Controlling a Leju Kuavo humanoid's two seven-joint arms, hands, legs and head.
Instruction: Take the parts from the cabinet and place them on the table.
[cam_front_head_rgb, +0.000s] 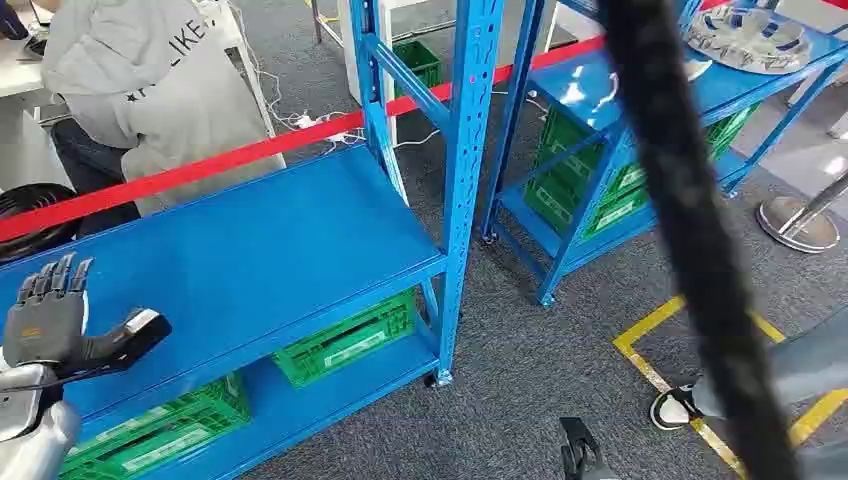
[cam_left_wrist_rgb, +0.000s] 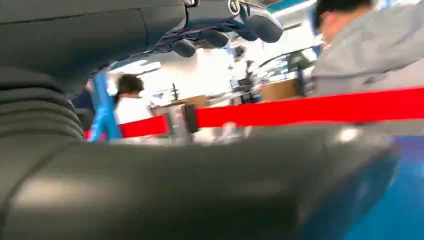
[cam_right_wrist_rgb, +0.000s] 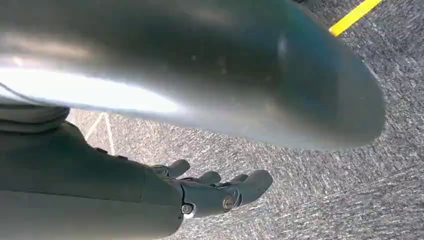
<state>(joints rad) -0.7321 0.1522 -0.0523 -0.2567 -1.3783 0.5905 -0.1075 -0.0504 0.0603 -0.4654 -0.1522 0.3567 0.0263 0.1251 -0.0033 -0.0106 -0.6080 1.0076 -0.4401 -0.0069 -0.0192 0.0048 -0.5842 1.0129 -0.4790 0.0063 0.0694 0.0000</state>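
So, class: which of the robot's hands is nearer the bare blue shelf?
Left. The left hand hovers open over the blue shelf at its near corner. The right hand hangs over the grey carpet, away from it, fingers apart and empty.

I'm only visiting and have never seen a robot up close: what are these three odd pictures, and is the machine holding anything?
They come from three cameras on one humanoid robot. The head view looks down at a blue rack with green crates on its lower shelf, and a second rack bearing a grey metal part. The robot's left hand is raised over the near shelf, fingers apart, holding nothing. The left wrist view looks past that hand at a red barrier tape. The right wrist view shows the right hand above grey carpet, also holding nothing.
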